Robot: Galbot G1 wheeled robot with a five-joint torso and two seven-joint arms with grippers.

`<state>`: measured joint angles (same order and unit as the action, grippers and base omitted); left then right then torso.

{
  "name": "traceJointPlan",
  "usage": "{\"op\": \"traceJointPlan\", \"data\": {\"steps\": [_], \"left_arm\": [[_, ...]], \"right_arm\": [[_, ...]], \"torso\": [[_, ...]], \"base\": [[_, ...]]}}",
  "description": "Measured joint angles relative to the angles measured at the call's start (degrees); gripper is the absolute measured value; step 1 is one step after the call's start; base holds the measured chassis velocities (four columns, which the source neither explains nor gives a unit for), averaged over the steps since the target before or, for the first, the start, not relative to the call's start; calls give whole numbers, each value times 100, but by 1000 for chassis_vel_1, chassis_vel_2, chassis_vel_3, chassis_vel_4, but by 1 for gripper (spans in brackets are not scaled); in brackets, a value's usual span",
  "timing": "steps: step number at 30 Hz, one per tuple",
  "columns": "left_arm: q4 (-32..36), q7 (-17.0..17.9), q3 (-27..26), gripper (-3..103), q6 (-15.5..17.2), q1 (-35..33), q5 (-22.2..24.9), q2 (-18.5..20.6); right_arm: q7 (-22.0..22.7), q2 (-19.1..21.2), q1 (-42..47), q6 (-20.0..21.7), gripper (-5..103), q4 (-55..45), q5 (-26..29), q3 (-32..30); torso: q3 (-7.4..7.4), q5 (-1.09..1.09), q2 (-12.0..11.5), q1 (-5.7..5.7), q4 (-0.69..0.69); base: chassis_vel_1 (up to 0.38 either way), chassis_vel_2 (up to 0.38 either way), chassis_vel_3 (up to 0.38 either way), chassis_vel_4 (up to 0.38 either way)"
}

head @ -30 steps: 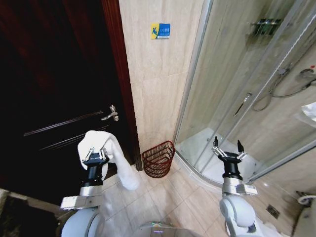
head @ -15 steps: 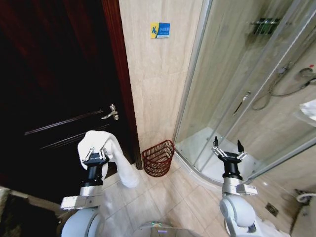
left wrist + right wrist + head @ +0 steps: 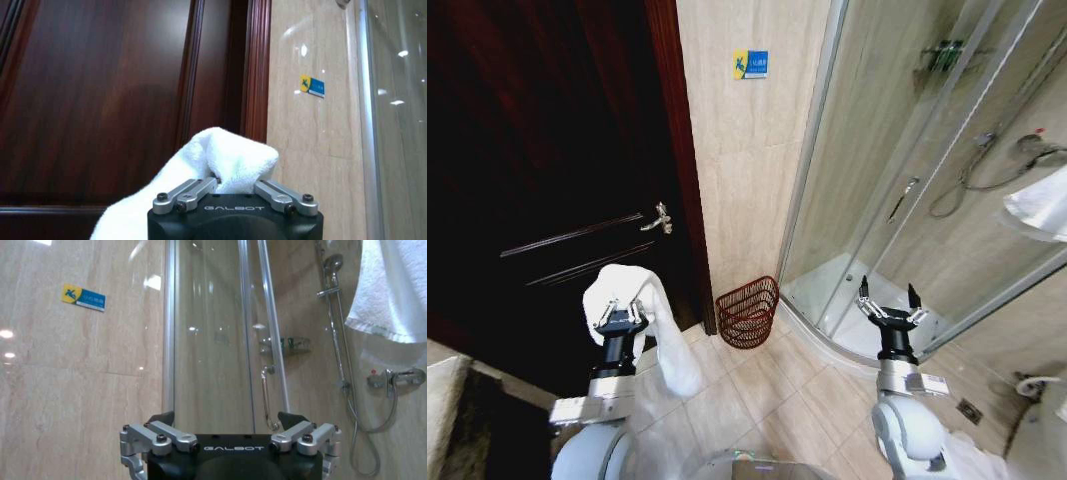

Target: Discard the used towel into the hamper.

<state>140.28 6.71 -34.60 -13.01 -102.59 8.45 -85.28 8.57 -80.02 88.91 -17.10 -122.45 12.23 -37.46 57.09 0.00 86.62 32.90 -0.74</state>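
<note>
We are in the carrying step: our left hand (image 3: pixel 620 318) is clamped on the white towel (image 3: pixel 662 335), our right hand (image 3: pixel 888 305) waits spread and empty, and we judge the next move must bring the towel over the hamper (image 3: pixel 748 312) by the door frame (image 3: pixel 685 170).

The head camera has shifted, so the whole scene sits differently. The door handle (image 3: pixel 660 217) and hamper (image 3: pixel 748 312) appear slightly higher than before, with more floor showing at the bottom. The shower head (image 3: pixel 1030 146) has slid left, and a hanging towel (image 3: pixel 1039 203) shows more at the right edge.
</note>
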Motion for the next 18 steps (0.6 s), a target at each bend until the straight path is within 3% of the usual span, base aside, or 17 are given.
{"op": "traceJointPlan", "data": {"steps": [18], "left_arm": [[0,0,0,4,0,-1,0,0]], "right_arm": [[0,0,1,0,100,0,0,-1]], "torso": [[-1,0,1,-5,0]], "base": [[-2,3,1,-1]]}}
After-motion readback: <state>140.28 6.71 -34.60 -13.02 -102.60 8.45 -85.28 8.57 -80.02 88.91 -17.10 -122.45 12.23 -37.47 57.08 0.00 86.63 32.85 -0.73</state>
